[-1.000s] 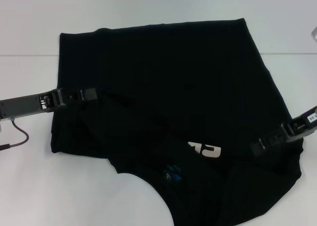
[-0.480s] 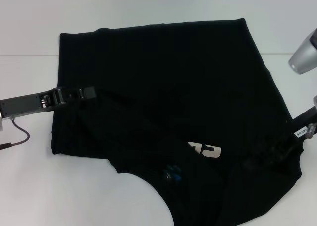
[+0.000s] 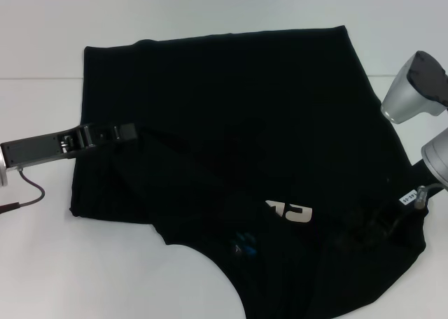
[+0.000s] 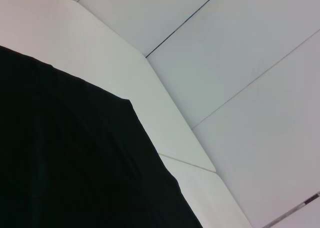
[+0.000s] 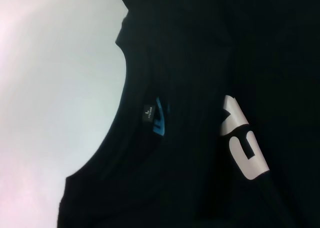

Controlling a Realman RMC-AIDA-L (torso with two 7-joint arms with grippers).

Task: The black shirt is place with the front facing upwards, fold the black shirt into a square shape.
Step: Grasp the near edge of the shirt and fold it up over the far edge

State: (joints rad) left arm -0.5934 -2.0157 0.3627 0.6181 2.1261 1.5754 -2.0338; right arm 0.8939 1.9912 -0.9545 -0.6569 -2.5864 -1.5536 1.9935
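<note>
A: Where are the tools?
B: The left tool (image 3: 126, 131) sits at the black shirt (image 3: 231, 116)'s left edge, its tips lost against the dark cloth, so I cannot tell its state. The right tool (image 3: 364, 229) is low over the shirt's right side; same doubt there.

A: And the shirt?
B: Partly folded on the white counter (image 3: 105, 270), cream letters (image 3: 290, 209) and blue neck label (image 5: 159, 119) showing.
</note>
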